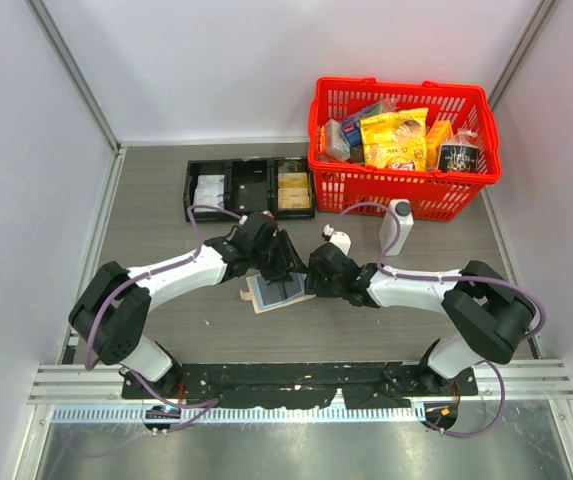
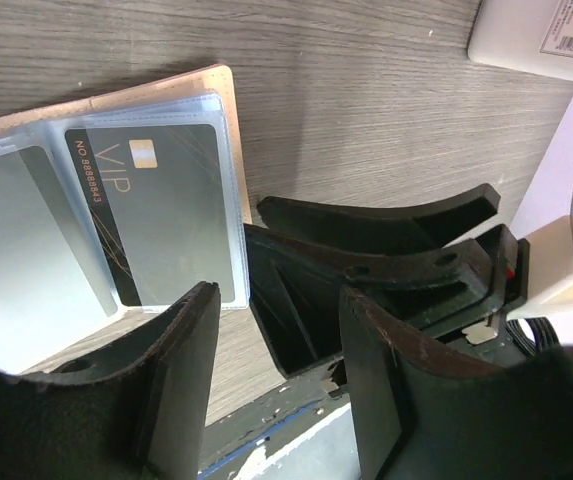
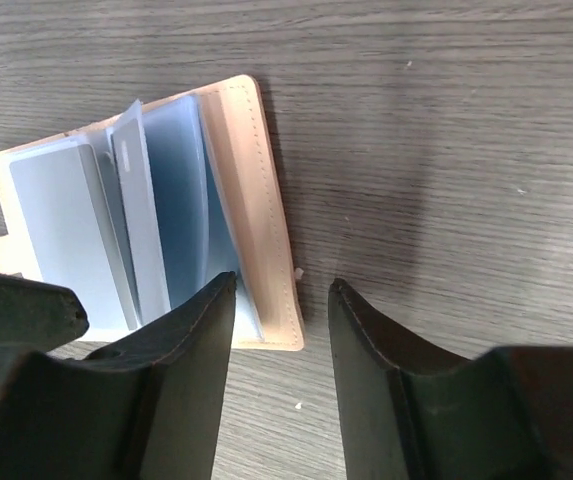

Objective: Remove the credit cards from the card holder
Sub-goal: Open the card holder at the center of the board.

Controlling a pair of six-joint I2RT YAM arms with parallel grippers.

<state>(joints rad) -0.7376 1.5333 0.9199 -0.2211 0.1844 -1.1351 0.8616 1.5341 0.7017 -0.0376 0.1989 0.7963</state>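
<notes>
The tan card holder [image 1: 269, 293] lies open on the table between my two grippers. In the left wrist view its clear sleeves [image 2: 116, 200] hold a dark credit card [image 2: 156, 215] printed "VIP". My left gripper [image 2: 284, 295] hovers open just off the holder's right edge, with nothing between its fingers. In the right wrist view the pale blue sleeves [image 3: 156, 210] stand fanned up from the tan cover [image 3: 251, 190]. My right gripper [image 3: 283, 282] is open at the holder's near corner, one finger over the sleeves and the other over bare table. From above, both grippers [image 1: 288, 268] [image 1: 316, 278] almost touch.
A black three-compartment tray [image 1: 249, 187] sits behind the grippers. A red basket [image 1: 402, 185] of packets stands at the back right. A white bottle [image 1: 396, 226] stands just behind the right gripper. Grey walls close in both sides.
</notes>
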